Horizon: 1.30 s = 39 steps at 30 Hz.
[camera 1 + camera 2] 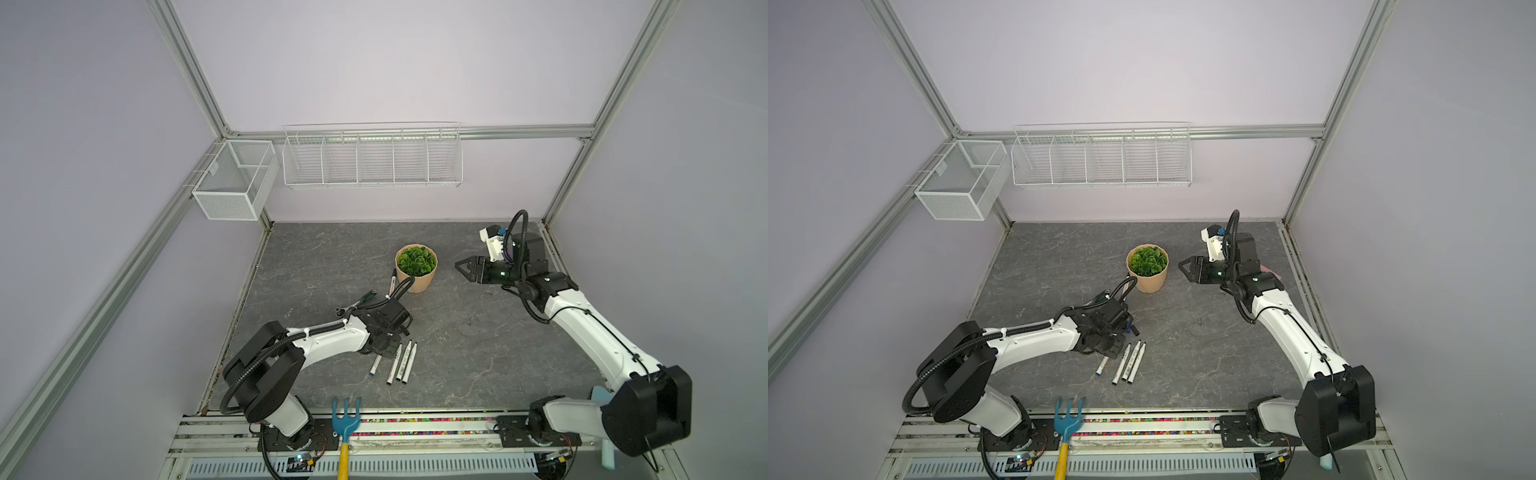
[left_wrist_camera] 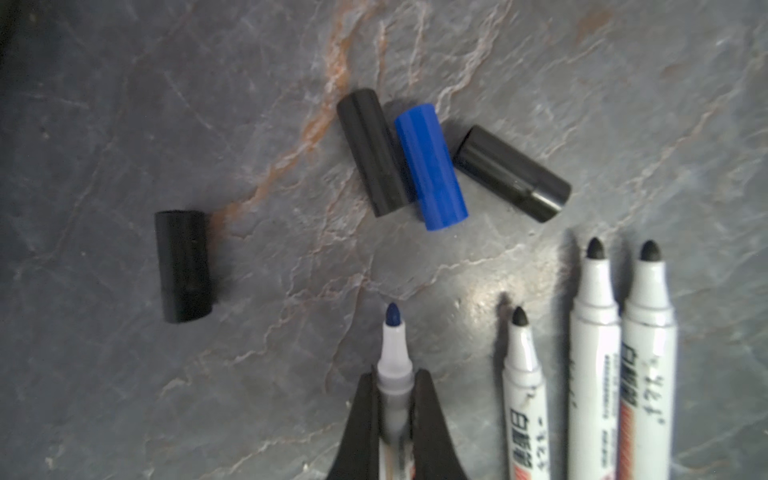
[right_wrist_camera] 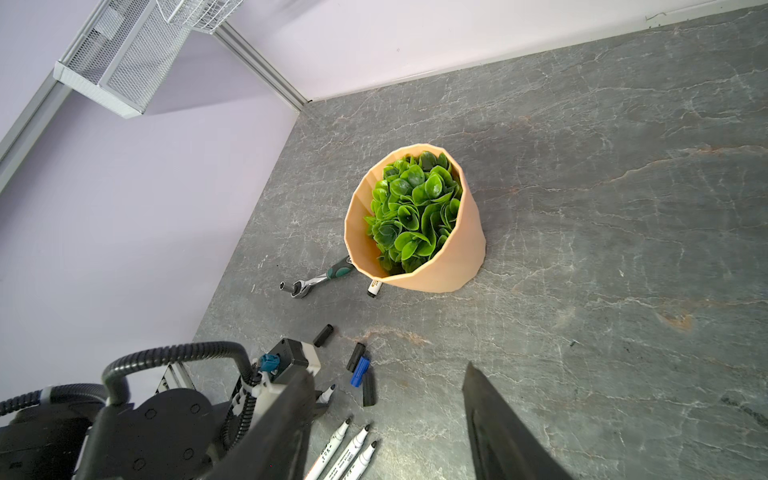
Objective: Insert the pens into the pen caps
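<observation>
The left gripper (image 2: 395,380) is clamped on the blue-tipped pen (image 2: 393,353) near its neck, apparently lying on the table (image 2: 166,124), near the blue cap (image 2: 430,166). The right gripper (image 1: 462,266) has its jaws apart, empty. Pushed unheld, that loose cap could slide away.

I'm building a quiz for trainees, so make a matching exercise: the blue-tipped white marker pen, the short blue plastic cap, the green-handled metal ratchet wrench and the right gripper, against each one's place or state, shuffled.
1. blue-tipped white marker pen
2. short blue plastic cap
3. green-handled metal ratchet wrench
4. right gripper

A. open, holding nothing
B. lying beside the base of the peach pot
C. clamped in the left gripper
D. lying against a black cap

Pairs: 1-C, 2-D, 3-B, 4-A
</observation>
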### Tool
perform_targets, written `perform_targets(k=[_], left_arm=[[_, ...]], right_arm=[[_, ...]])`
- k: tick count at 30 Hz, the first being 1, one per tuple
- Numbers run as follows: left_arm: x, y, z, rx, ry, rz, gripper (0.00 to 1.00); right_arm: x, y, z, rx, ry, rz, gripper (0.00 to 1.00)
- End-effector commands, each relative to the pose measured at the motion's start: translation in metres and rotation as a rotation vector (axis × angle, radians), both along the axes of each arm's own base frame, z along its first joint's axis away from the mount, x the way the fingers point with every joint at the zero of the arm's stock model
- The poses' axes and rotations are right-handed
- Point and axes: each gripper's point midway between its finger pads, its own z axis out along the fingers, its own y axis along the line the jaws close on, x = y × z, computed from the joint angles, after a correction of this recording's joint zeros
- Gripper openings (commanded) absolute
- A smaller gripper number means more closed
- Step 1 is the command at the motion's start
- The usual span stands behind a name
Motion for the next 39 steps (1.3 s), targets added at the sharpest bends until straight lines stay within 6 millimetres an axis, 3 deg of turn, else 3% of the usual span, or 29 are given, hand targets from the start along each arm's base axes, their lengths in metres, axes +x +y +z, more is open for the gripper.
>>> perform_targets(k=[1,5,9,13,18,21,26,39], left_arm=[[0.009,-0.009,0.037,-0.091,-0.04,-0.015,0.0],[0.026,-0.029,0.095,-0.275,-0.16,-0.061,0.0],[0.043,-0.047,0.153,-0.508,-0.299,-0.106,0.0],[0.071,-0.05,0.193,-0.669,-0.443,-0.056,0.0],[0.102,-0.053,0.232,-0.881,-0.492,0.017,0.0],[0.109,-0.063,0.249,-0.937,-0.502,-0.006,0.0],[0.109,-0.076,0.259,-0.998,-0.48,-0.053,0.0],[0.103,-0.082,0.259,-1.062,-0.437,-0.067,0.0]], right_arm=[[0.0,0.007,0.013,0.015,-0.041,0.035,0.6],[-0.004,0.018,0.017,0.044,-0.053,0.085,0.6],[-0.016,0.043,0.024,0.083,-0.068,0.205,0.6],[-0.037,0.071,0.033,0.109,-0.098,0.357,0.59],[-0.06,0.096,0.036,0.134,-0.085,0.514,0.59],[-0.064,0.106,0.027,0.108,-0.055,0.557,0.59],[-0.059,0.12,0.019,0.11,-0.043,0.561,0.58],[-0.038,0.134,0.003,0.114,-0.015,0.544,0.47]])
